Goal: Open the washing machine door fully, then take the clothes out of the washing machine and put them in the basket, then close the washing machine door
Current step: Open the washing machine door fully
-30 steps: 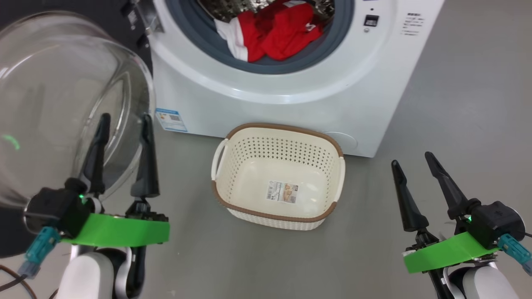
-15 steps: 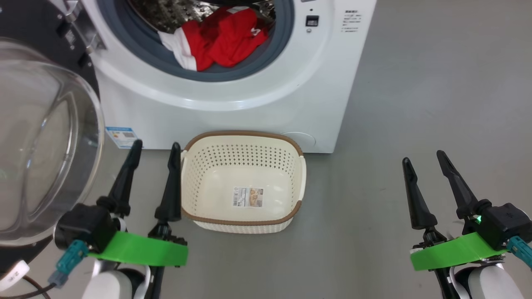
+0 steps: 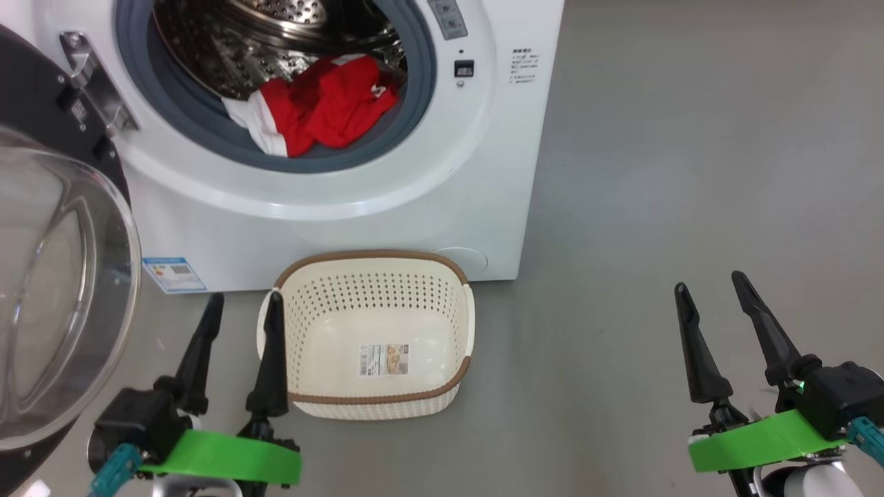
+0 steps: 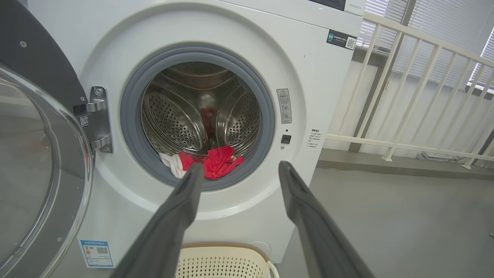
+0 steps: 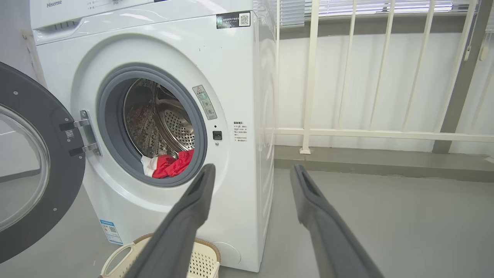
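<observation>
Both the left pincer [image 3: 245, 297] and right pincer [image 3: 710, 281] gape wide, holding nothing, while the clothes [image 3: 324, 103] lie inside the washing machine [image 3: 483, 172], door [image 3: 41, 290] swung open, basket [image 3: 373, 255] just before it.

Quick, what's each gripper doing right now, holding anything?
Left gripper: open, holding nothing, beside the basket.
Right gripper: open, holding nothing, over the floor.

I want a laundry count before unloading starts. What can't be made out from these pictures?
- Clothes: head view, bunched in one heap; folds hide how many garments there are.
- Washing machine door: head view, cut off by the left edge; its full outline is unseen.
- Label in the basket: head view, print too small to read.
</observation>
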Robot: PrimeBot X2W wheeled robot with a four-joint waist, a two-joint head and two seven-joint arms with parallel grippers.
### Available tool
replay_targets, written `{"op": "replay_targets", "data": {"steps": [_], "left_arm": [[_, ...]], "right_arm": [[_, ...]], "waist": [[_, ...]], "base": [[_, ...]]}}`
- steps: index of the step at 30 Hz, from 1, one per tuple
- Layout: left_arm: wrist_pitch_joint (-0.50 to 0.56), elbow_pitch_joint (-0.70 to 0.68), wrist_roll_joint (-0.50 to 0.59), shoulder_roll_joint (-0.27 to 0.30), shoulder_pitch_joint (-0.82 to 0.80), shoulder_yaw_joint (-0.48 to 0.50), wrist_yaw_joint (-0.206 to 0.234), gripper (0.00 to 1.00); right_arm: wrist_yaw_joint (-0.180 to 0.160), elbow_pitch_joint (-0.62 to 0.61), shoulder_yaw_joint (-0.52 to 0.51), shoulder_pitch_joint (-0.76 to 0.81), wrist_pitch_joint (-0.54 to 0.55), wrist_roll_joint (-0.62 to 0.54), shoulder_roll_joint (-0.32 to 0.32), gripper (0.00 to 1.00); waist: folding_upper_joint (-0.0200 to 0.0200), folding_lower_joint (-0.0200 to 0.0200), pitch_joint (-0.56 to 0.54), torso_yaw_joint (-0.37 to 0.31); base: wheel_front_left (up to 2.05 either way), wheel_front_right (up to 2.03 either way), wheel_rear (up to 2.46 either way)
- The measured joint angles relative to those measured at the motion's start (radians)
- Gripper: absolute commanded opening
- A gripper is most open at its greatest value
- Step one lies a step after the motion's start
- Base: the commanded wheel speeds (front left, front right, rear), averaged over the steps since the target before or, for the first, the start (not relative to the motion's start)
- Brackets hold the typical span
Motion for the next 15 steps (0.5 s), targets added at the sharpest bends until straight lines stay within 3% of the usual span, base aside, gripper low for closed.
{"op": "replay_targets", "data": {"steps": [15], "left_arm": [[-0.002,-0.020,-0.023,0.025,0.182,0.007,0.020,1.00]], "right_arm": [[0.000,-0.050,-0.016,0.119,-0.001,-0.009,0.009,1.00]], "waist": [[0.0000,0.0000,-0.095,-0.054]], "base": [[0.00,0.00,0.00]]}}
